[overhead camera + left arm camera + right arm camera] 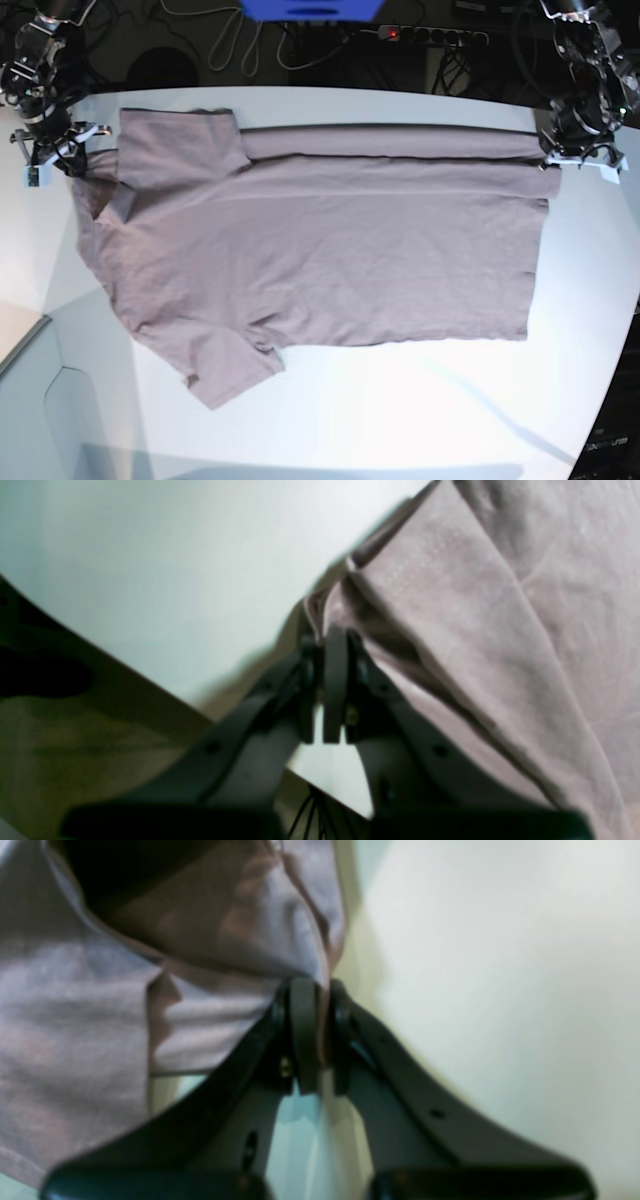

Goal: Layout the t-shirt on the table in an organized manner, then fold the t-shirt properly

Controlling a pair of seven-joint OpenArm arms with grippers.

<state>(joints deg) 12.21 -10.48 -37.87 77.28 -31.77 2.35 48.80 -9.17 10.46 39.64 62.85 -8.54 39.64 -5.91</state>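
A dusty mauve-grey short-sleeved t-shirt (320,250) lies spread sideways across a large white table (400,410), neck end toward the base view's left and hem toward its right; the far long side is folded over in a narrow band along the back edge of the cloth; one sleeve lies flat toward the near-left, the other at the far-left corner. The left gripper (322,635), at the base view's far right, has its jaws pressed together on the hem corner of the shirt; the wrist view shows the fabric edge pinched between its dark fingers (335,680). The right gripper (317,987), at the far left, is likewise clamped on a bunched fold near the shoulder; cloth drapes away from its pads (302,1035).
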